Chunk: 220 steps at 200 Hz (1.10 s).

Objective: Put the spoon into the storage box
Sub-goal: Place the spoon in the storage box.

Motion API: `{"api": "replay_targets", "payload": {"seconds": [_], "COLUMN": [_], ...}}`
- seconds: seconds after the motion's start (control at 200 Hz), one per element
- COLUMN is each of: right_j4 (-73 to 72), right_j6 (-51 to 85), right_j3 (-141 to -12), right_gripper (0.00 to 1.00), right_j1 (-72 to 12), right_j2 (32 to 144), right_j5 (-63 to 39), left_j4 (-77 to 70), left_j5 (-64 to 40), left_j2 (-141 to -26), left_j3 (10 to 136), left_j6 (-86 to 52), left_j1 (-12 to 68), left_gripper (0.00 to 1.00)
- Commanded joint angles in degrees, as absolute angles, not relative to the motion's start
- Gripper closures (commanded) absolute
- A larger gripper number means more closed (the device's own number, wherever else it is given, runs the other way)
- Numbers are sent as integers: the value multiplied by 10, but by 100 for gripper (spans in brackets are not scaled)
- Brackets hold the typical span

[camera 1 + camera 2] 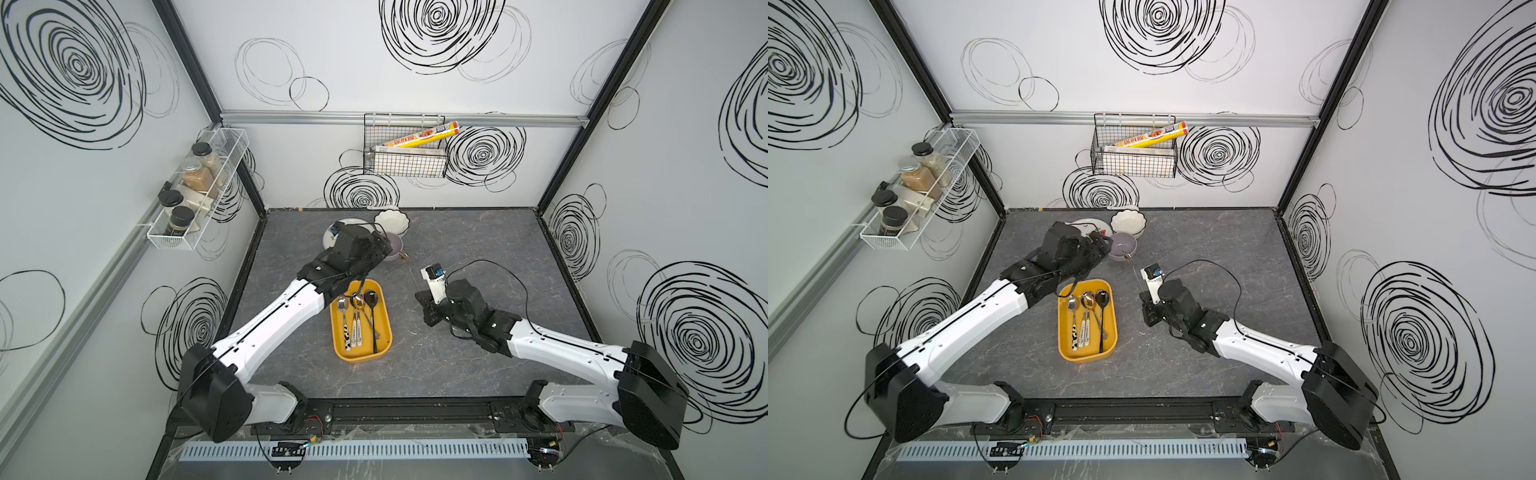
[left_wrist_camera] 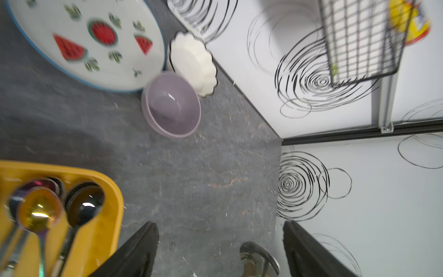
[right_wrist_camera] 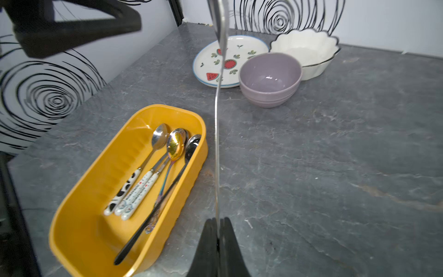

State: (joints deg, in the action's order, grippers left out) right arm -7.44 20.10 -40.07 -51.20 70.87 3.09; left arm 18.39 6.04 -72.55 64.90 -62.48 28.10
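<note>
Pinching the spoon (image 3: 217, 144) by its handle tip, my right fingers (image 3: 218, 227) clamp tight so it hangs over the table (image 3: 311, 167), just beside the storage box (image 3: 79, 215), not yet inside. My left fingers (image 2: 220, 230) gape wide around its bowl, gripping nothing, leaving the carry to the right.

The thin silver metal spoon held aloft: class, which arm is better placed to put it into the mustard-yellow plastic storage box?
Right. The right pincer is shut on the thin silver metal spoon beside the mustard-yellow plastic storage box; the left pincer stands open.
</note>
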Motion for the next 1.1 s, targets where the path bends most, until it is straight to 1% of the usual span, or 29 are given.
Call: {"api": "replay_targets", "payload": {"seconds": [0.0,0.12,0.285,0.375,0.526,0.671,0.926,1.096], "right_j4": [-39,-33,-42,-37,-17,-18,-45,-32], "right_j6": [303,378,465,475,495,538,568,568], "right_j3": [-441,-476,-526,-564,-619,-639,-660,-677], "right_gripper": [100,100,100,100,100,100,100,100], "right_j1": [-513,-514,-525,-548,-571,-577,-577,-577], "right_j2": [714,756,852,899,971,1021,1092,1118], "right_j5": [-63,-142,-226,-217,-210,-208,-234,-220], "left_j4": [193,212,275,292,281,285,282,282], "left_j5": [98,84,97,106,111,112,125,128], "left_j2": [-628,-530,-462,-440,-418,-421,-399,-396], "left_j3": [598,552,525,501,454,454,447,445], "left_j6": [-489,-378,-298,-286,-286,-284,-287,-287], "left_j1": [230,190,184,184,183,184,183,183], "left_gripper": [12,11,10,10,10,11,11,11]}}
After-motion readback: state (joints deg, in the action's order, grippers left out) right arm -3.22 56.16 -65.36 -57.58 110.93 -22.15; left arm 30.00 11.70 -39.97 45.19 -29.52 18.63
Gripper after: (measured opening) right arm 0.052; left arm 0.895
